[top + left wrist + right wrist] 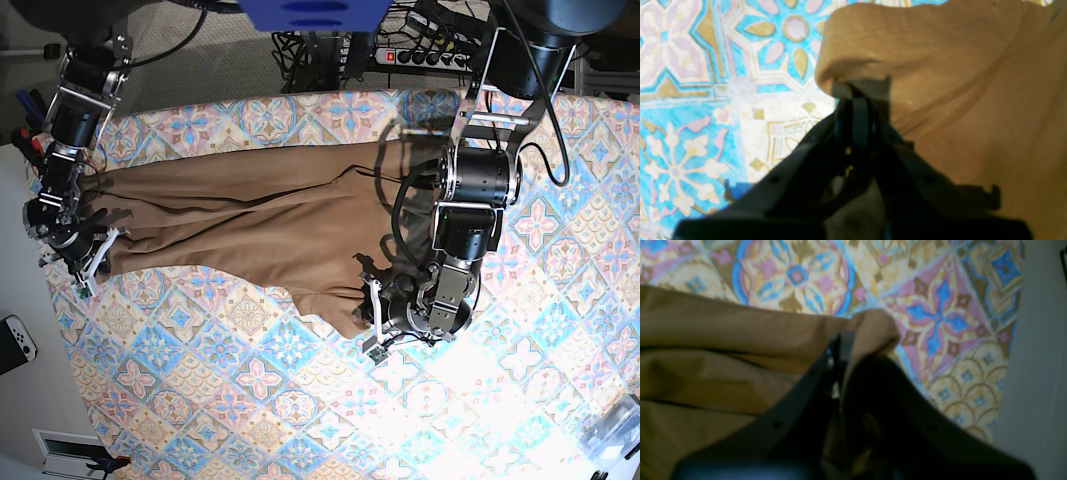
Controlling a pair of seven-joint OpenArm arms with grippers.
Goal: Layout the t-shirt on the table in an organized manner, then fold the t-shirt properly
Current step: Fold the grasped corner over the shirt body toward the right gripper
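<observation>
We see the plain tan-brown soft cloth t-shirt lying stretched across the upper middle of the large worktop, which is covered in cloth printed with blue, pink and cream diamond tiles and flowers. In the base view the shirt's long axis runs side to side, nearly parallel to the worktop's far edge, with one narrow end drawn out toward that view's left and a broader, rumpled end dipping down toward the middle, where a corner of cloth points at the near side. Long creases run along its length, so it is not lying flat. Which end is the neck we cannot tell. Our right pincer, at the base view's left, is clenched on the shirt's narrow end; the right wrist view shows a bunched tip of tan cloth caught between the dark fingers, well above the tiled surface near the worktop's edge. Our left pincer, at the base view's right, is clenched too, and the left wrist view shows its tips closed right at a rolled fold of the shirt, gripping the cloth's edge. Beyond the worktop's far side lie tangled black cables and a power strip on a grey floor, with a blue object at the top edge.
</observation>
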